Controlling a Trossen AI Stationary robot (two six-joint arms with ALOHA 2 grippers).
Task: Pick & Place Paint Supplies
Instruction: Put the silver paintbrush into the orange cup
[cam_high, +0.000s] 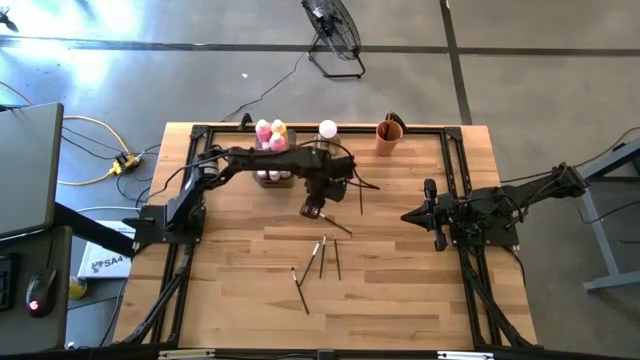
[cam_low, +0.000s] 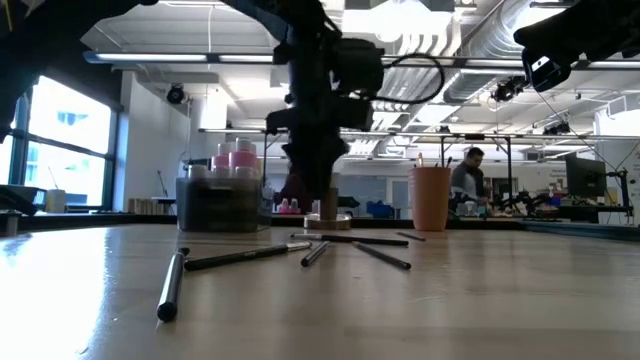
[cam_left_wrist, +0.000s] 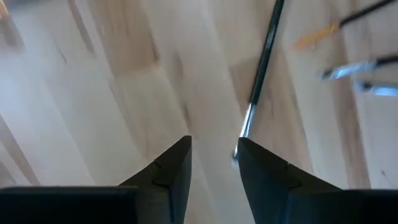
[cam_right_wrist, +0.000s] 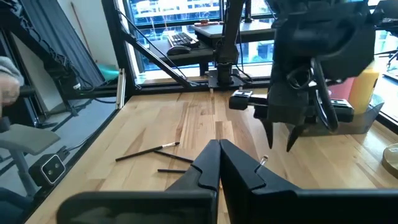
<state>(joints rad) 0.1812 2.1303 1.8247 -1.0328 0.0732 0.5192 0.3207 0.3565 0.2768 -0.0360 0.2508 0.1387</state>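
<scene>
Pink and yellow paint bottles already stand in the grey rectangular tray. In front of the tray, thin dark-handled paintbrushes lie loose on the wooden counter. The left end effector hovers near the tray over one brush, fingers partly apart, holding nothing. The right end effector waits closed.

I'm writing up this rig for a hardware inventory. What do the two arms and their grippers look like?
Both arms are black, built of slim jointed links on black frame rails, with black cables looping along them. The left gripper and the right gripper each end in two dark, wedge-shaped fingers tapering to points. No markings are visible.
</scene>
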